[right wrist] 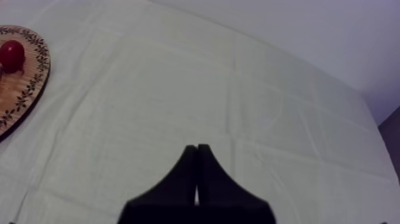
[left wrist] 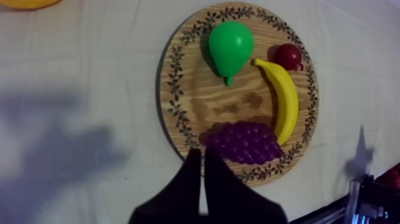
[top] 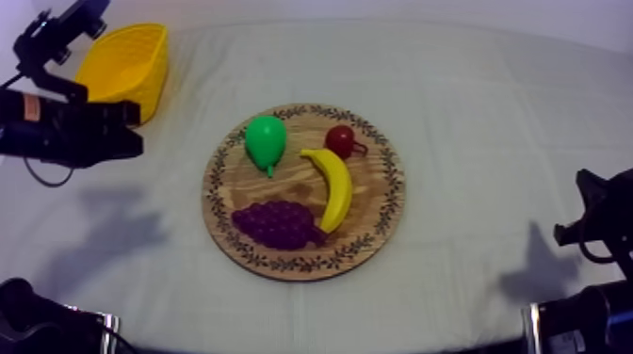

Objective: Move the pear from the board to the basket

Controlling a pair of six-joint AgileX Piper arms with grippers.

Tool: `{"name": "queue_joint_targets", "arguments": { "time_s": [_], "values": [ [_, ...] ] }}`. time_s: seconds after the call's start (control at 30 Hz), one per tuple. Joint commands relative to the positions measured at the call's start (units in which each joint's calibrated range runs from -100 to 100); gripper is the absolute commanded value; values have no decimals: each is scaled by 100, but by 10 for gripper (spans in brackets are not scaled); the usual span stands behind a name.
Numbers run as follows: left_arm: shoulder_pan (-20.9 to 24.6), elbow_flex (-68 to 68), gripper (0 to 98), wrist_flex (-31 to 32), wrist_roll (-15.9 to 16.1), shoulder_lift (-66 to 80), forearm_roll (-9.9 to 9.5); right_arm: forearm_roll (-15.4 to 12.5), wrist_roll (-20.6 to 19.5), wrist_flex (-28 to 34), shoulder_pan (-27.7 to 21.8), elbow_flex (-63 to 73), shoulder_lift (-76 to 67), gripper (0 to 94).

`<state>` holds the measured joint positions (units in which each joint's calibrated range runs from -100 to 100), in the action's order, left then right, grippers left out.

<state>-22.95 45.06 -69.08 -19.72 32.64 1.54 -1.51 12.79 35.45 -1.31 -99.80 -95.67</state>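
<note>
Pear lies on the far-left part of the wooden board, and the yellow basket stands farther left. The left gripper and right gripper are both closed and empty. An off-centre pinch could squirt the smooth pear against the banana.

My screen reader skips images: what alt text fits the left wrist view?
A round wooden board holds a green pear, a banana, grapes and a small red fruit. The left gripper, shut on nothing, points at the board's rim beside the grapes.
</note>
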Motion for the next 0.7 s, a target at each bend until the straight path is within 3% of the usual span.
{"name": "queue_joint_targets", "arguments": {
  "time_s": [0.0, 0.33, 0.67],
  "values": [
    [-109, -613, 0, -218, -147, -538, -26, -2, 16, -5, 0, 2, 0, 4],
    [-421, -1886, 8, -371, -123, -2051, -67, -2, 13, -5, 0, 2, 0, 4],
    [-447, -2939, 1, -578, -16, -3364, -47, -2, 13, -5, 0, 2, 0, 4]
  ]
}}
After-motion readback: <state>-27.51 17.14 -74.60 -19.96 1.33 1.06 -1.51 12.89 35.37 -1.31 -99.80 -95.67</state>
